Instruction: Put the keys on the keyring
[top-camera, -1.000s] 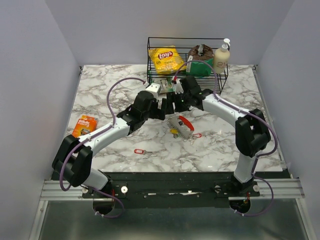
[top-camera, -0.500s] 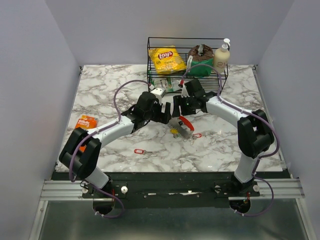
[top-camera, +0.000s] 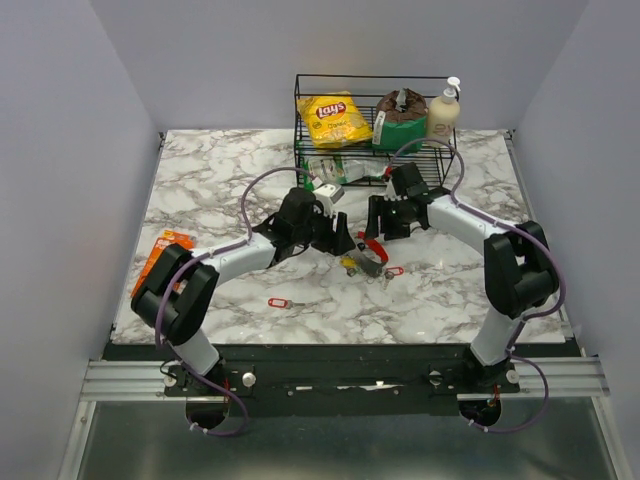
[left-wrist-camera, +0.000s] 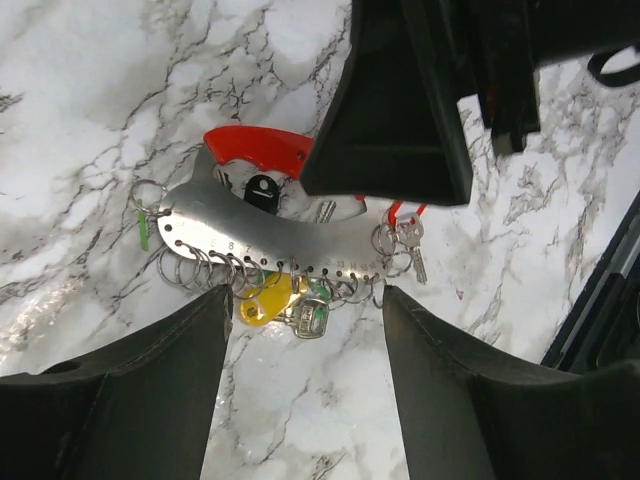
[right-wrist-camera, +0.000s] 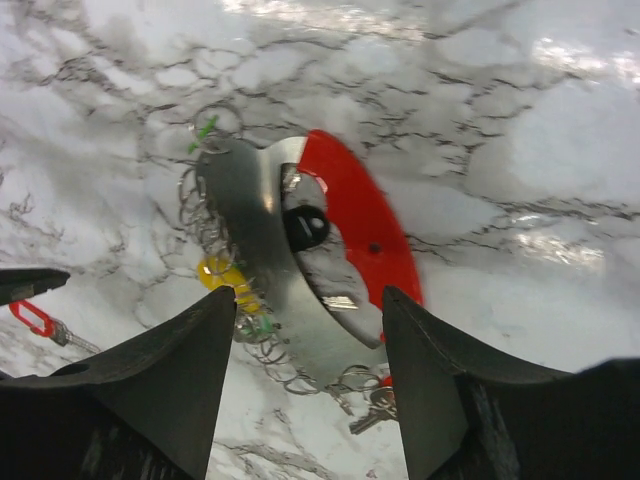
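The bunch lies mid-table: a silvery-grey flat piece (left-wrist-camera: 270, 235) with a row of holes, a red oval loop (left-wrist-camera: 255, 150) and several thin keyring rings (left-wrist-camera: 200, 268) along its edge. A yellow tag (left-wrist-camera: 262, 300) and a key (left-wrist-camera: 308, 318) hang from it. Another key with a red tag (left-wrist-camera: 410, 240) lies at its right end. My left gripper (left-wrist-camera: 307, 300) is open just short of the rings. My right gripper (right-wrist-camera: 308, 300) is open, above and just behind the flat piece (right-wrist-camera: 250, 230) and the loop (right-wrist-camera: 360, 220). From above, both grippers (top-camera: 340, 240) (top-camera: 372, 228) hover over the bunch (top-camera: 362, 257).
A lone red tag (top-camera: 278, 302) lies near the front, left of the bunch. An orange razor pack (top-camera: 160, 250) sits at the left edge, partly under my left arm. A wire basket (top-camera: 300, 110) at the back holds a chips bag (top-camera: 335, 118) and a bottle (top-camera: 443, 112).
Both arms have come forward and down from near the basket onto the bunch. The left jaws have narrowed a little.
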